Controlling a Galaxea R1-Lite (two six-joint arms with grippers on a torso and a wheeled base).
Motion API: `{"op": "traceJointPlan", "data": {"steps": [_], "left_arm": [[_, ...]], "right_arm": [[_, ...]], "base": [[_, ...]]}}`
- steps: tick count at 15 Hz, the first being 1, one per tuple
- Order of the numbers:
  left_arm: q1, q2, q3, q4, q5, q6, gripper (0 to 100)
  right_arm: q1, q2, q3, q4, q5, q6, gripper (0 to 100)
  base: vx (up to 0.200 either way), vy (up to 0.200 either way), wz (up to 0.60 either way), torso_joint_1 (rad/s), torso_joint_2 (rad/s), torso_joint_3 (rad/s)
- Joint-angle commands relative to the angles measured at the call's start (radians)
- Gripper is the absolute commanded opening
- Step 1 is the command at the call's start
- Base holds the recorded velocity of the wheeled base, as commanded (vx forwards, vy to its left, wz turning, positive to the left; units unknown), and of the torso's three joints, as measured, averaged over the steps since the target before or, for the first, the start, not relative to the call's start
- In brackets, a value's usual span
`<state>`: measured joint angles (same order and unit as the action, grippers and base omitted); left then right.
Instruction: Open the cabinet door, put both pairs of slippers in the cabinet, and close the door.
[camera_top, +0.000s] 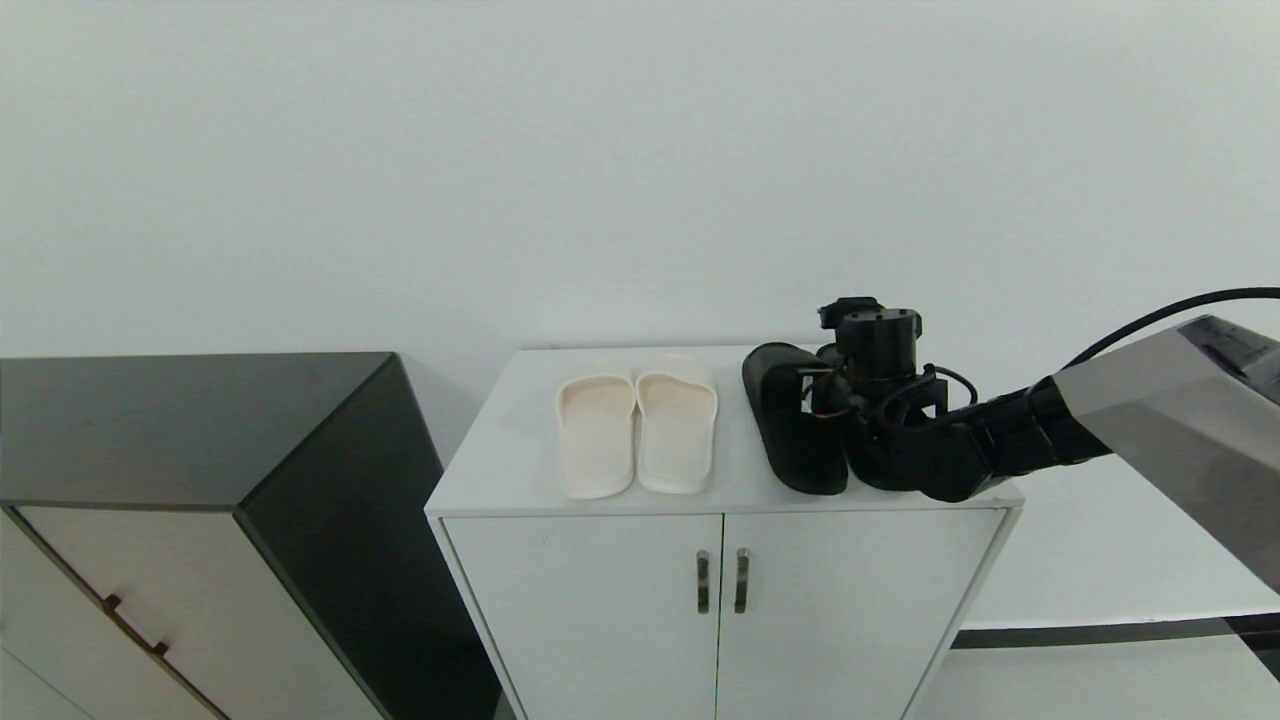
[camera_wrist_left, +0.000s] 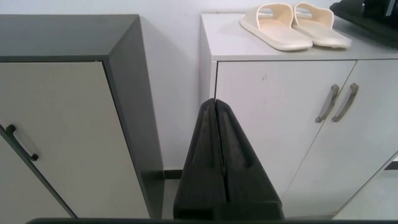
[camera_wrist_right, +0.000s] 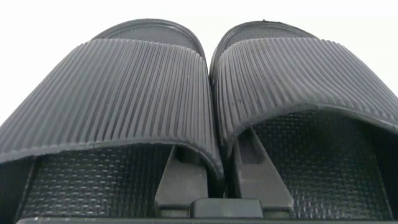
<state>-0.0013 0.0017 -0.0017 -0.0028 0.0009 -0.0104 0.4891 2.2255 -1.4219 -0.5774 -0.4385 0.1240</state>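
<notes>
While its arm (camera_top: 1000, 432) lies level — the right gripper (camera_wrist_right: 217, 171) clamps black slippers (camera_top: 787, 440).

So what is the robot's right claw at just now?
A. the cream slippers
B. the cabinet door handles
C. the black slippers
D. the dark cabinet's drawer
C: the right claw has one finger under each strap of the black slippers on the white cabinet; the cream slippers lie apart.
</notes>
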Motion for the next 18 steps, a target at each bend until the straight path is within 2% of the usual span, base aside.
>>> {"op": "traceJointPlan", "data": {"steps": [1,5,11,16,18], "left_arm": [[0.000,0.001,0.000,0.000,0.001,0.000,0],[0.000,0.000,0.000,0.000,0.001,-0.003,0],[0.000,0.000,0.000,0.000,-0.001,0.000,0],[0.000,0.000,0.000,0.000,-0.001,0.000,0],[0.000,0.000,0.000,0.000,0.001,0.000,0]], "right_arm": [[0.048,-0.142,0.124,-0.002,0.006,0.000,0],[0.147,-0.356,0.380,-0.004,0.075,0.005,0],[0.258,-0.644,0.670,-0.001,0.210,0.011,0],[0.301,-0.675,0.744,-0.004,0.211,0.011,0],[0.316,-0.675,0.750,-0.005,0.210,0.011,0]], "base": [[0.000,0.000,0.00,0.000,0.00,0.000],[0.000,0.000,0.00,0.000,0.00,0.000],[0.000,0.000,0.00,0.000,0.00,0.000],[0.000,0.000,0.00,0.000,0.00,0.000],[-0.200,0.000,0.00,0.005,0.00,0.002]]}}
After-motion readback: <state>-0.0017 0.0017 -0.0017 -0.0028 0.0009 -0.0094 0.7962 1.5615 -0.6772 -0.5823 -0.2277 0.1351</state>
